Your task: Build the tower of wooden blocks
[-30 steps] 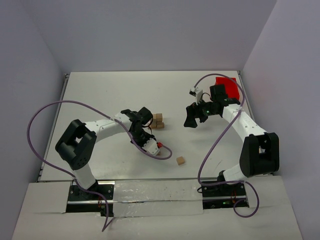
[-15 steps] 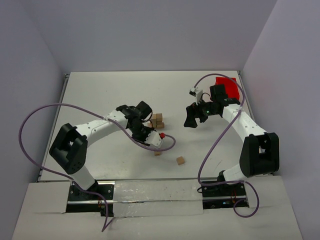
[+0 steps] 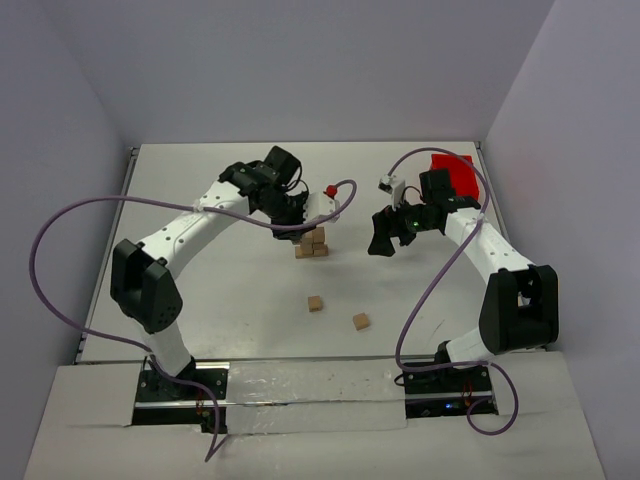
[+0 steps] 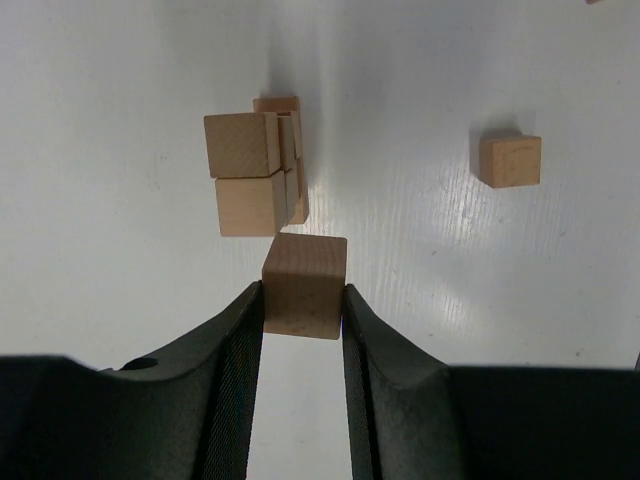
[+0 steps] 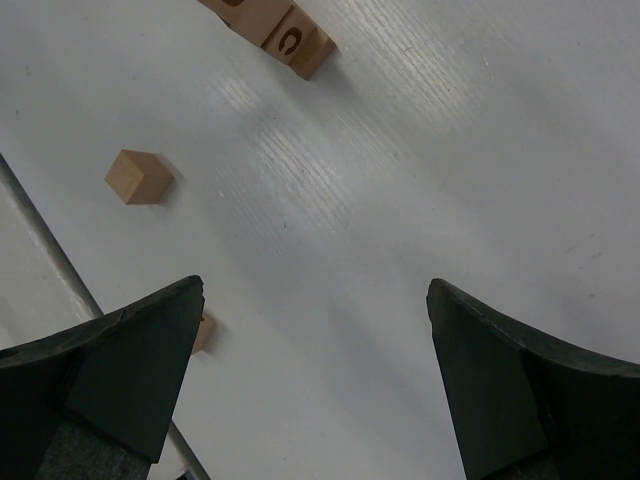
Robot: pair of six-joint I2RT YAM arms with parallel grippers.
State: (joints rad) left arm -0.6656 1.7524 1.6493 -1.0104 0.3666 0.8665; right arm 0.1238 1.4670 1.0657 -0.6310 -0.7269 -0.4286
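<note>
The tower [image 3: 313, 243] is a small stack of tan wood blocks at the table's middle; it also shows in the left wrist view [image 4: 252, 172]. My left gripper [image 3: 299, 222] hangs just beyond and above the tower. In the left wrist view the left gripper [image 4: 303, 300] is shut on one wood block [image 4: 305, 275], held above the table next to the tower. Two loose blocks lie nearer the front [image 3: 315, 303] [image 3: 360, 321]. My right gripper [image 3: 384, 238] is open and empty, right of the tower; its wrist view [image 5: 315, 290] shows bare table between the jaws.
A red plastic bin [image 3: 455, 175] stands at the back right behind the right arm. A purple cable [image 3: 345, 195] loops from the left wrist above the tower. The right wrist view shows a loose block [image 5: 138, 176] and the tower's edge [image 5: 290, 40].
My left arm has swung from the near loose block up and away to the far side of the tower, gripper now over it. The right arm has not moved.
</note>
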